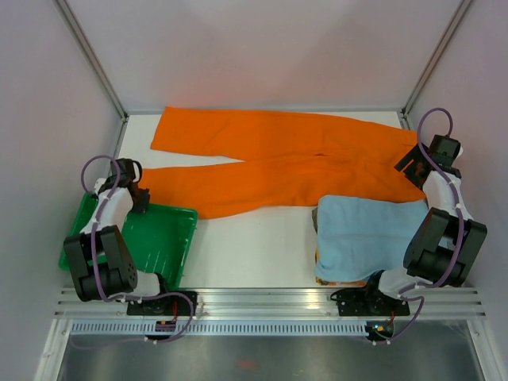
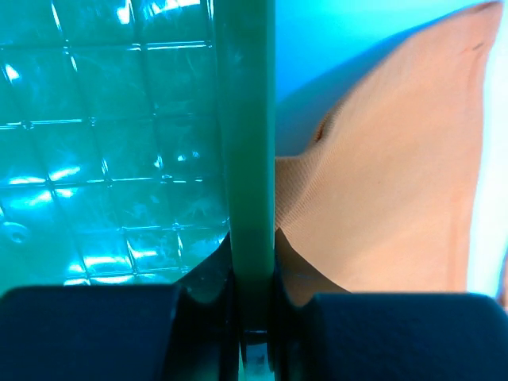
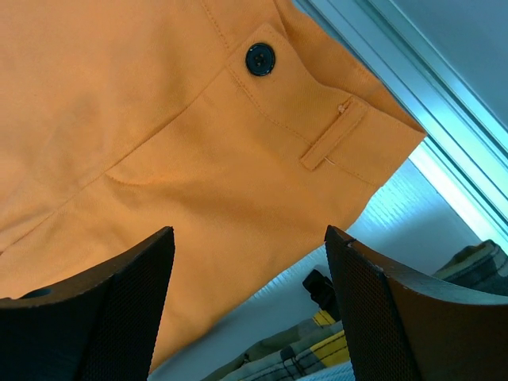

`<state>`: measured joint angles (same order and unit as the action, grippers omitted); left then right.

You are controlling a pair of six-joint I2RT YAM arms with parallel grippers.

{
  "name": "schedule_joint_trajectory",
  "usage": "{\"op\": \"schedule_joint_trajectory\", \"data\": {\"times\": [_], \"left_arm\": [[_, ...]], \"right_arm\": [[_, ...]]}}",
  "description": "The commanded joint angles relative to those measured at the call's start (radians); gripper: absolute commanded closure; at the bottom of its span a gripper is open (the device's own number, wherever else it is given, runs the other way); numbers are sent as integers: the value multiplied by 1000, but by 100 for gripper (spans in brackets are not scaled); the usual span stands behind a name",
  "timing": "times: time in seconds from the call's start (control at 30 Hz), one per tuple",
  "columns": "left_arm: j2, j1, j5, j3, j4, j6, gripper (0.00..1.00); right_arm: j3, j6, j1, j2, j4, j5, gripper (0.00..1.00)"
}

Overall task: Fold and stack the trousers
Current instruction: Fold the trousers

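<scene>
Left gripper [image 1: 141, 197] is clamping the far rim of the green tray [image 1: 163, 242], apparently to shift it clear. The trousers [image 1: 278, 159] are lying unfolded across the far desk [image 1: 254, 246], waist to the right. Right gripper [image 1: 413, 162] is hovering released over the waistband [image 3: 333, 135], likely preparing a grasp.

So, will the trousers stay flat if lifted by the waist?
Probably not: the trousers lie limp and wrinkled, so they would likely droop. Their long legs may drag. The stitched waistband looks thicker, perhaps a firmer hold.
</scene>
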<state>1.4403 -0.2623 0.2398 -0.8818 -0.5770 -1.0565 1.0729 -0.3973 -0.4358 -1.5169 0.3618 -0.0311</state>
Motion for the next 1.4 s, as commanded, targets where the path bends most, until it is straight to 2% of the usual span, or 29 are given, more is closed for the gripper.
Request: {"op": "schedule_joint_trajectory", "data": {"times": [0.0,0.1,0.3,0.4,0.43,0.47,0.5,0.53,0.6,0.7,0.87,0.97,1.13,1.37], "left_arm": [[-96,-12,148,79,-202,-57,97],[-97,-14,187,81,-254,-115,95],[35,-15,159,15,-193,-59,84],[95,-17,136,-35,-184,-11,67],[103,-15,133,-46,-181,19,50],[104,-15,121,-63,-173,41,37],[95,-15,116,-72,-166,77,26],[89,-15,115,-83,-164,95,21],[65,-15,112,-120,-167,125,19],[-7,-15,110,-192,-185,182,11],[-66,-15,43,-282,-179,204,7],[-69,-11,-5,-264,-130,181,6],[-11,4,-121,-195,-9,141,10],[167,57,-79,-212,20,130,13]], "right_arm": [[-8,-20,-3,-9,-40,28,17],[-13,-26,-3,-22,-52,62,18],[-28,-22,-3,-26,-63,65,17],[-30,-17,-3,-20,-60,56,17],[-33,-15,-3,-22,-60,54,17],[-33,-14,-3,-20,-60,56,17],[-31,-14,-3,-22,-60,57,17],[-33,-15,-3,-26,-61,57,17],[-31,-18,-3,-32,-63,63,17],[-33,-20,-3,-46,-69,79,17],[-33,-21,-3,-51,-75,88,17],[-36,-21,-3,-54,-77,88,17],[-36,-20,-3,-51,-77,86,17],[-39,-14,-3,-45,-72,73,17]]}}
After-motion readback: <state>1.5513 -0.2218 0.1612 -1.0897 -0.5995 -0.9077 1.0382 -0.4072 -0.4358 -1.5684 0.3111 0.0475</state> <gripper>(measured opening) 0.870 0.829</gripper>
